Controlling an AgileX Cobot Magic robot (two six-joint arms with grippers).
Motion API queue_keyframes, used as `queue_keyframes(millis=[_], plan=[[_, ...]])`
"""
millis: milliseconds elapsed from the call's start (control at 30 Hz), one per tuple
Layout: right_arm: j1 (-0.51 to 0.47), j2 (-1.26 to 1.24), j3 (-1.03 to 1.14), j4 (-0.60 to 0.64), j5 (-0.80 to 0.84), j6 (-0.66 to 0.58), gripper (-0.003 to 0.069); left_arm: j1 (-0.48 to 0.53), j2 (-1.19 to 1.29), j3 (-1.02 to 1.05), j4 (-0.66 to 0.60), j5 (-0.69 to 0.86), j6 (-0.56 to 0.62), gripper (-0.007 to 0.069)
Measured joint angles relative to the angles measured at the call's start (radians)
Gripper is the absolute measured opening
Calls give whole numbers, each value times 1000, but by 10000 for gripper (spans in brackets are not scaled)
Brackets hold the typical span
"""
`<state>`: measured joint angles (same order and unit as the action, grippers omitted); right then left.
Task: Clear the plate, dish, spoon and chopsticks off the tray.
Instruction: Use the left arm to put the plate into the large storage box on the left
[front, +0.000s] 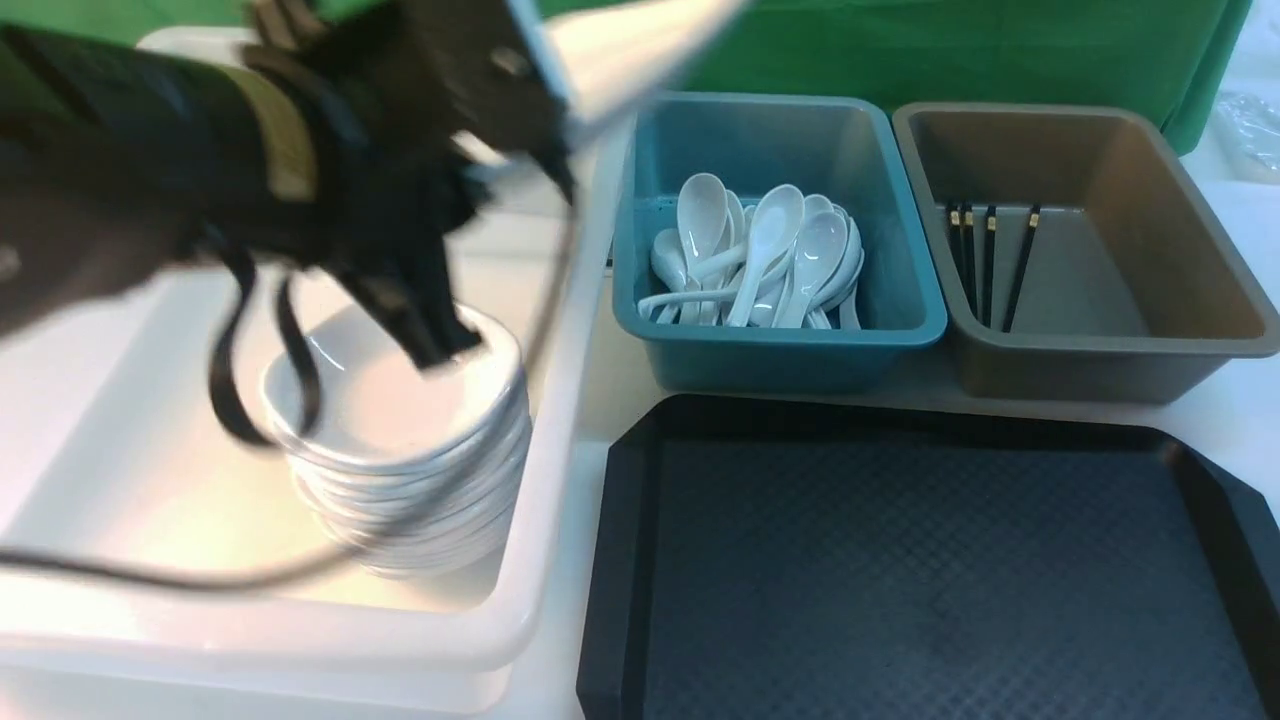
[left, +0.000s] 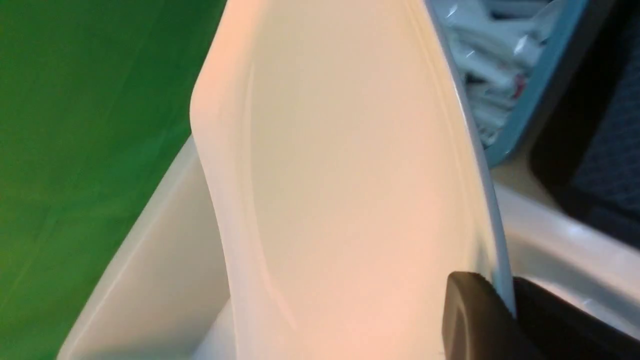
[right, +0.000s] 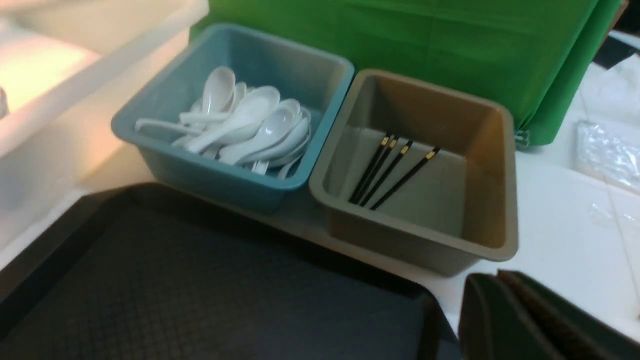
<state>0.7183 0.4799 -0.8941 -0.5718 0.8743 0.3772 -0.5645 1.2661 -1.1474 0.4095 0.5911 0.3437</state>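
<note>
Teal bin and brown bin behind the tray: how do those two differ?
The teal bin is blue-green; the brown bin is dull brown. The teal bin holds a heap of white spoons; the brown bin holds four black chopsticks with gold bands. The teal bin's floor is mostly covered; the brown bin's is mostly bare. Both are open rectangular bins with rolled rims, side by side behind the black tray.

Black tray (front: 930, 580), lower right: diamond texture seen. White spoons (front: 770, 250) seen in teal bin (front: 780, 350); black, gold-banded chopsticks (front: 1020, 265) in brown bin (front: 1090, 370). Green backdrop (front: 950, 50).
</note>
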Motion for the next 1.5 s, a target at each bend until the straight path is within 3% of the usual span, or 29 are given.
queue_keyframes(millis=[167,333,767,1167,1300,1500], plan=[[0,49,0,35,-26,-20,27,157,86,-59,-59,29,-6,31],[0,73,0,90,-29,-73,27,219,215,-134,-94,87,-4,31],[0,77,0,208,0,-150,26,296,505,-357,-72,213,-3,31],[0,77,30,245,10,-155,25,304,609,-394,-28,205,-21,36],[0,77,59,264,12,-155,25,304,620,-394,-31,190,-23,97],[0,77,64,283,14,-156,25,304,624,-394,-78,166,-25,300]])
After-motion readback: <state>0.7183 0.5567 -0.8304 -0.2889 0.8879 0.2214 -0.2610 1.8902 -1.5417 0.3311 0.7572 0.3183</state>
